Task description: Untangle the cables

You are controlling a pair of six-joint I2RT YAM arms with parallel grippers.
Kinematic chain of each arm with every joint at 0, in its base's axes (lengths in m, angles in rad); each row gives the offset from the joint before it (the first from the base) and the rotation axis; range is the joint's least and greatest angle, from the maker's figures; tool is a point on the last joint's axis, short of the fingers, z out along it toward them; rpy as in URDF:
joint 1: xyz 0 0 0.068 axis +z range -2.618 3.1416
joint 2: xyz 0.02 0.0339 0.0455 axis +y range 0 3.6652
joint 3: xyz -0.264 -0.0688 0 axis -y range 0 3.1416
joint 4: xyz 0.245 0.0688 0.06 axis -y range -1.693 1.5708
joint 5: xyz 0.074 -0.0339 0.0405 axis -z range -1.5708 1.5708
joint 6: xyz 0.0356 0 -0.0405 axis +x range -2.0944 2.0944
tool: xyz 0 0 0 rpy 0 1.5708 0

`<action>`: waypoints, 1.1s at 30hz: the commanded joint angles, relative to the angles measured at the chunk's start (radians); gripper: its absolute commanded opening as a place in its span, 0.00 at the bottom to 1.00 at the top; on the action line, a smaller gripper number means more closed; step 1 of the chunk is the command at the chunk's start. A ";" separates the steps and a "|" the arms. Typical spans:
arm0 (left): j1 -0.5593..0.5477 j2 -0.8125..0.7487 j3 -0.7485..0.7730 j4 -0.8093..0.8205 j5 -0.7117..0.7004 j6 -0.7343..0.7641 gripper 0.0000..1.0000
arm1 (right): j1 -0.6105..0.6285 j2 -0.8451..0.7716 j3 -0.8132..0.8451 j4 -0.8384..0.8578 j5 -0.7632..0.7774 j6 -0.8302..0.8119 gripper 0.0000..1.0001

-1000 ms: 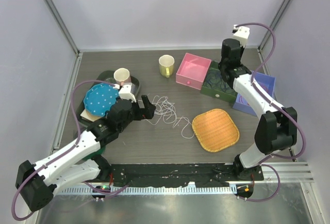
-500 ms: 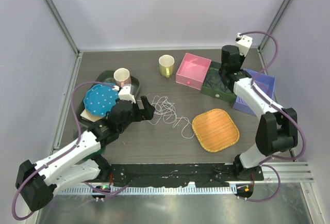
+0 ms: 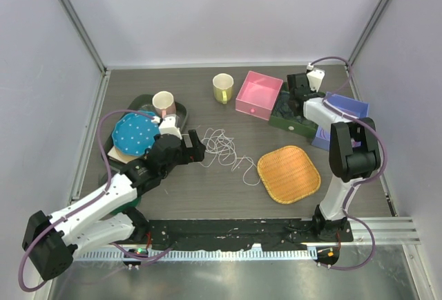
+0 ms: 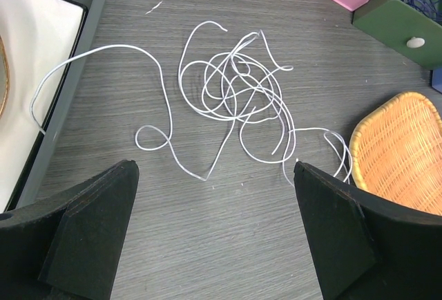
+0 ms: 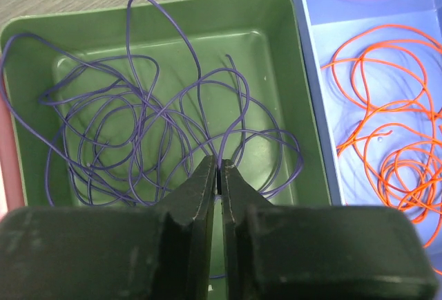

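At the far-right corner, green tray (image 5: 173, 6) holds purple cable (image 5: 166, 117), pinched by right gripper (image 5: 219, 175); blue box (image 5: 311, 10) holds orange cable (image 5: 397, 169); left gripper (image 4: 214, 224) gapes over mid-desk white cable (image 4: 238, 96).

On the dark wood-grain table (image 3: 207, 196) sit a square orange woven tray (image 3: 289, 173), a pink box (image 3: 259, 92), a pale yellow mug (image 3: 222, 88), a cream cup (image 3: 164, 101) and a blue white-dotted plate (image 3: 135, 133). A dark green tray (image 3: 284, 122) stands between the pink box and a lilac-blue box (image 3: 353, 106).
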 commanded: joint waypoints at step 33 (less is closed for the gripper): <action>0.002 0.090 -0.034 -0.038 0.000 -0.178 1.00 | 0.723 -0.623 -0.559 0.100 -0.097 0.392 0.85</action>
